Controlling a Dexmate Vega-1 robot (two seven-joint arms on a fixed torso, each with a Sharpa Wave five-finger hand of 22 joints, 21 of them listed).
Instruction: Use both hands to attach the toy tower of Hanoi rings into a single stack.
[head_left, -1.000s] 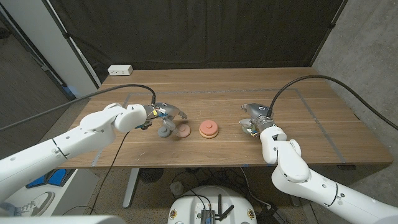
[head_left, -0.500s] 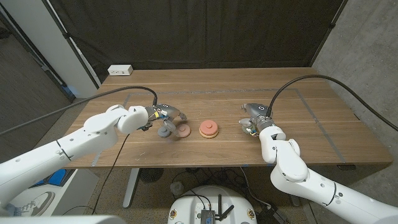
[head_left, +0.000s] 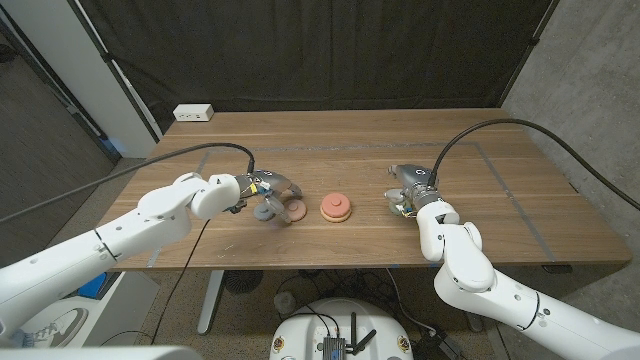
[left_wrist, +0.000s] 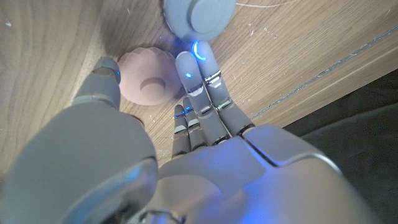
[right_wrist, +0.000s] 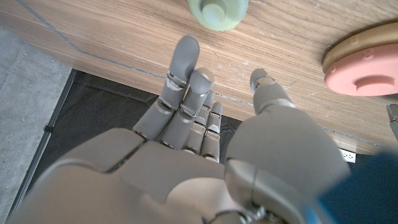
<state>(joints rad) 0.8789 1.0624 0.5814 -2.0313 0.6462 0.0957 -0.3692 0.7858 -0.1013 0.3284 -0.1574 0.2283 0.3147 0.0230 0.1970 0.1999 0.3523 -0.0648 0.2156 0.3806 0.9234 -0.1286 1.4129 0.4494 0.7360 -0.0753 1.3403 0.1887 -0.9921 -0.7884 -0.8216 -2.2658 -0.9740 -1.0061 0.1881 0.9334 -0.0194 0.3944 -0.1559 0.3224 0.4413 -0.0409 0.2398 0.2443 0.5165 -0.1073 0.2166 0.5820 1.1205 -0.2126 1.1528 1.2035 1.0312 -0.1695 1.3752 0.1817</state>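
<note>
Grey ring (left_wrist: 199, 17) partly cut off.

- Head view: looks down from above the worktop's (head_left: 340, 150) near edge toward its far edge.
- Wrist views: close over each hand's back; only the right one shares the coral ring (head_left: 335, 207) area with the head view.

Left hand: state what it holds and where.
Nothing is gripped. The left hand has fingertips touching the grey ring's edge; the pink ring lies beside them.

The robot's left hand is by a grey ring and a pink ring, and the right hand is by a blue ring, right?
Not quite. The ring by the right hand is green, not blue; the right wrist view shows it. The left hand is indeed by the grey ring and pink ring.
</note>
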